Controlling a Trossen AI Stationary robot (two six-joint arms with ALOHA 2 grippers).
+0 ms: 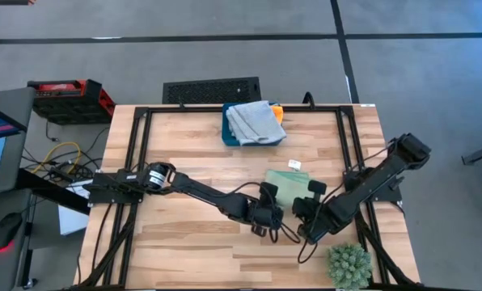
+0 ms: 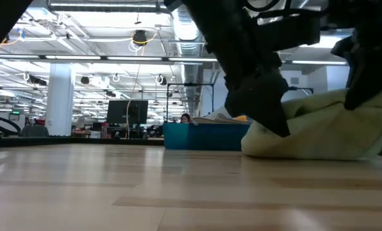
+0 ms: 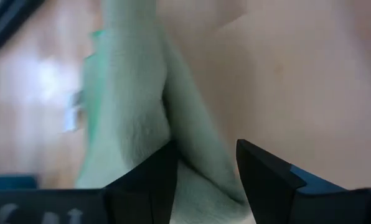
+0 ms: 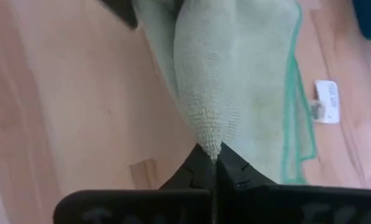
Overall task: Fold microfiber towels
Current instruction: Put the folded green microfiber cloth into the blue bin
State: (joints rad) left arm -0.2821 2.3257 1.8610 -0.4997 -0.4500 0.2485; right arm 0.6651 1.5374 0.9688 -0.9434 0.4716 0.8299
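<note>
Light green towel (image 1: pixel 286 187) lies between my two grippers: my right gripper (image 4: pixel 214 160) is pinched tight on its corner, my left gripper (image 3: pixel 205 163) stands spread around the neighbouring edge.

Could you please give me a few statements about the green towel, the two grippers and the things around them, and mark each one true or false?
1. The right gripper is shut on a corner of the green towel. True.
2. The left gripper is shut tight with nothing between its fingers. False: its fingers stand apart, with a fold of the green towel between them.
3. The blue-grey towels lie on the teal box at the far edge of the table. True.
4. The plant ball sits on top of the green towel. False: it stands apart, near the table's front right corner.
5. The green towel lies spread flat. False: it is bunched up.
</note>
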